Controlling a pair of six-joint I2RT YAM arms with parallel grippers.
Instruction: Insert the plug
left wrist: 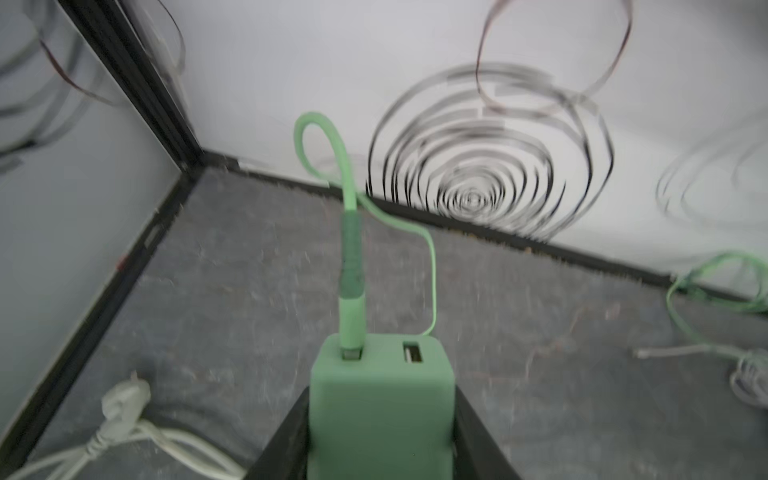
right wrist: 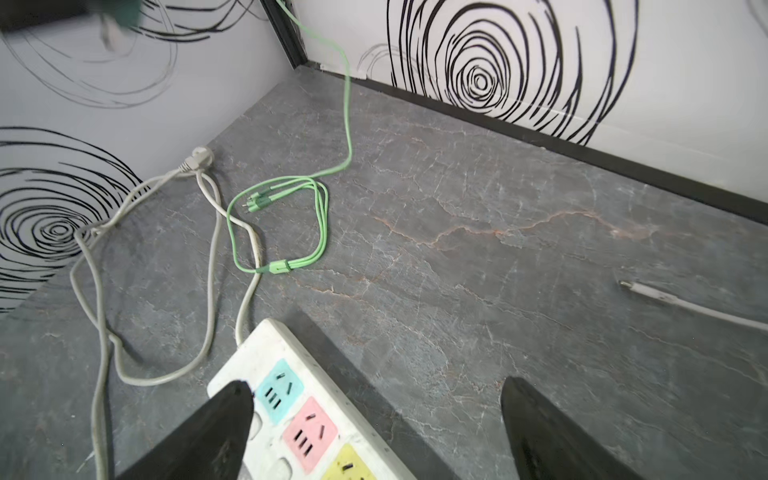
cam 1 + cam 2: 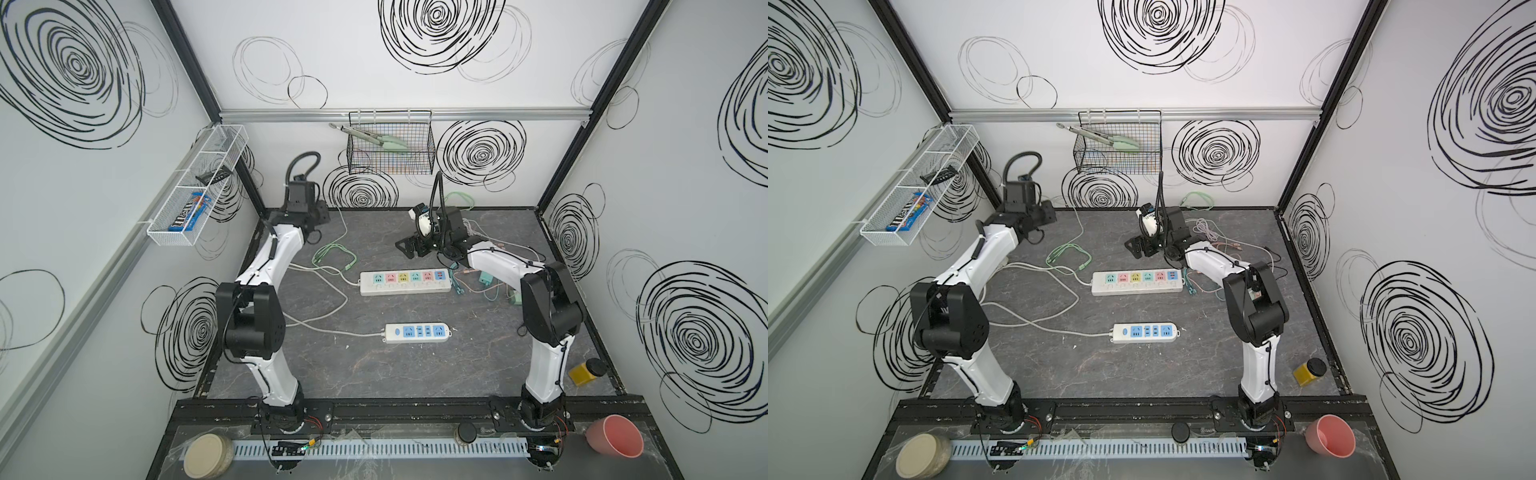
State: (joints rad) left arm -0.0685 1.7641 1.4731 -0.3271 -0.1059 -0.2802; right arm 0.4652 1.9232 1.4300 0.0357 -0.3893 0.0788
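left fingers (image 1: 478,436) are clamped on the flanks of the green charger (image 1: 380,399), one black finger each side, so the left gripper (image 1: 382,407) is closed on it. the grip sits on the body, which leaves the usb face free. the green cable (image 1: 351,257) is plugged in one port and the port beside it is empty. the prongs are hidden here, so we can't tell which way they point, and this view is smeared. in both top views the left gripper (image 3: 320,212) sits raised near the back left corner, well apart from both strips. so the charger is in the air, not on the table (image 3: 374,374). we judge it's held high so the prongs clear the clutter on the way over.

right fingers (image 2: 216,436) stand wide apart with nothing between them, so the right gripper (image 2: 376,386) is empty. one finger hangs over the teal-socket end of the long strip (image 2: 291,419), the other over bare table. we judge it's there to take the charger from the left gripper. the strip lies loose, and a push from the plug could slide it.

further out, the coil (image 2: 282,224) of slack cable lies on the table beyond the long strip. the white plug (image 2: 198,160) and its cords lie by the left wall. the short strip (image 3: 417,332) lies nearer the front, with neither gripper near it. the long strip's sockets all look empty, so the plug is not yet inserted.
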